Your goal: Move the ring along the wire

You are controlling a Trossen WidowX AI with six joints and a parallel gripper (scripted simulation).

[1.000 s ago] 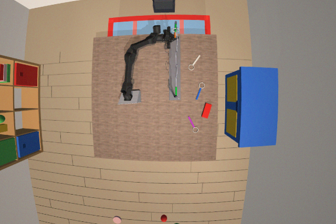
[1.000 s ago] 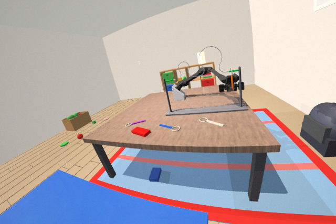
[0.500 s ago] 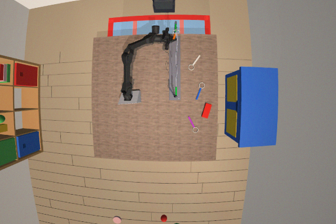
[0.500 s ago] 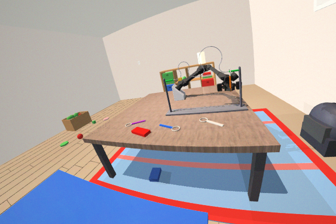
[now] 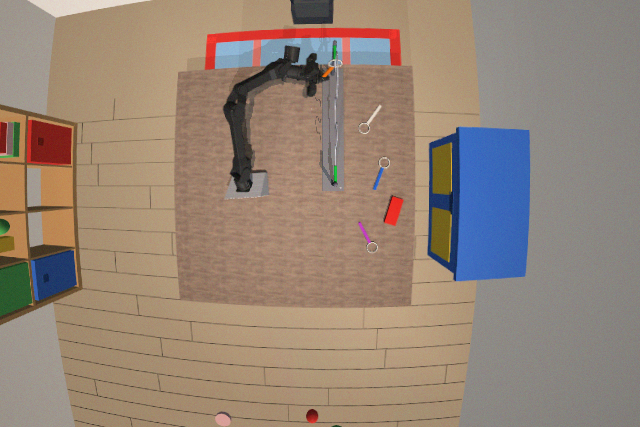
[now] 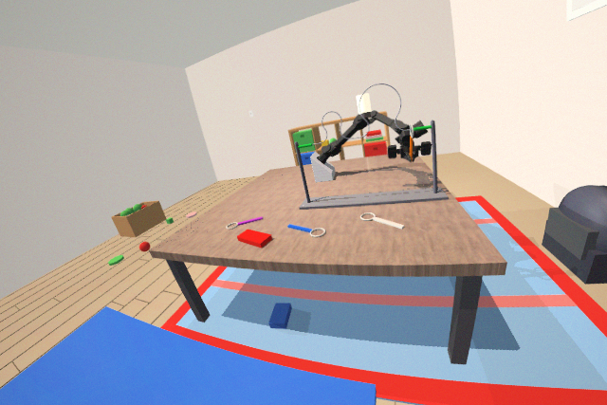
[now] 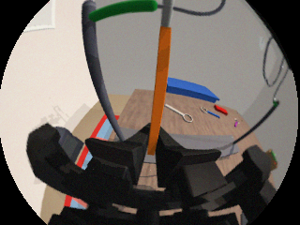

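Observation:
My gripper [image 5: 320,76] [image 6: 410,149] [image 7: 153,126] is shut on the lower end of the orange handle [image 5: 327,72] [image 6: 410,144] [image 7: 161,82]. The handle stands upright. Its grey ring [image 5: 331,66] sits around the wire at the inner end of the green part [image 5: 334,52] [image 6: 422,127] [image 7: 126,9], next to the far post [image 6: 433,156] [image 7: 100,75]. The thin grey wire [image 5: 337,112] [image 6: 387,86] loops on toward the other post [image 6: 303,174], which has its own green part [image 5: 334,172] [image 6: 304,145]. I cannot tell whether the ring touches the wire.
The wire stands on a grey base strip [image 5: 326,153] [image 6: 372,198] on the wooden table [image 5: 289,257] [image 6: 392,253]. On the table lie a white-handled ring [image 5: 371,117] [image 6: 387,222], a blue-handled ring [image 5: 379,174] [image 6: 303,229], a purple-handled ring [image 5: 366,235] [image 6: 248,221] and a red block [image 5: 393,210] [image 6: 254,237].

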